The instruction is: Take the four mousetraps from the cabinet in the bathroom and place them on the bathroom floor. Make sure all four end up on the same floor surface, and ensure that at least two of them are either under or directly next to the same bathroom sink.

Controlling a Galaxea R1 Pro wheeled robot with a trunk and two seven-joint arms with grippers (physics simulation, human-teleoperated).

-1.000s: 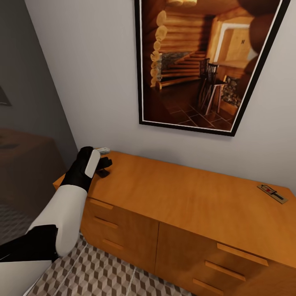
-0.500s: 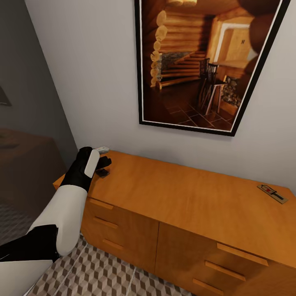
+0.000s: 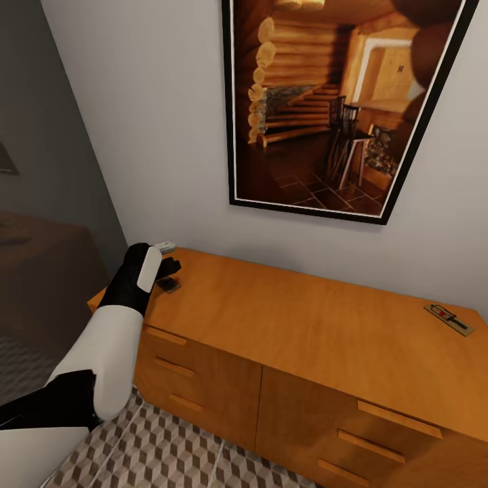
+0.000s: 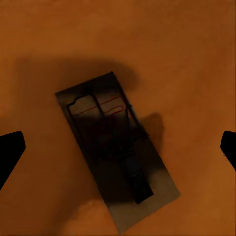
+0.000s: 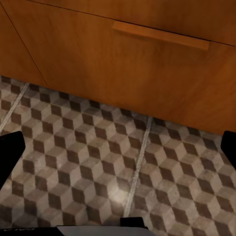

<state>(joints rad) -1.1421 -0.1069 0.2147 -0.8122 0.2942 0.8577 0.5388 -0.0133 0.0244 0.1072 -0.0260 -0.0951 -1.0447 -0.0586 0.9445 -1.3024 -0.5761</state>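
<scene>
**Left jaws settle over a mousetrap on the cabinet top**

Slightly further left than a second ago, the left gripper (image 3: 167,271) has crept sideways over the near mousetrap (image 4: 116,150), while the head camera has not shifted. Its jaws are spread wide, one black fingertip at each edge of the left wrist view with the trap centred between them and nothing yet gripped. That suggests the pick is about to close.

This mousetrap lies flat on the cabinet (image 3: 325,325) near its left back corner, its long axis diagonal across the gap between the fingers, the wire loop end pointing away from the darker bar end.

A second mousetrap (image 3: 449,319) rests well apart at the cabinet's far right corner.

The right gripper (image 5: 118,147) hangs spread open over the bathroom floor (image 5: 98,167), facing a drawer front.
</scene>
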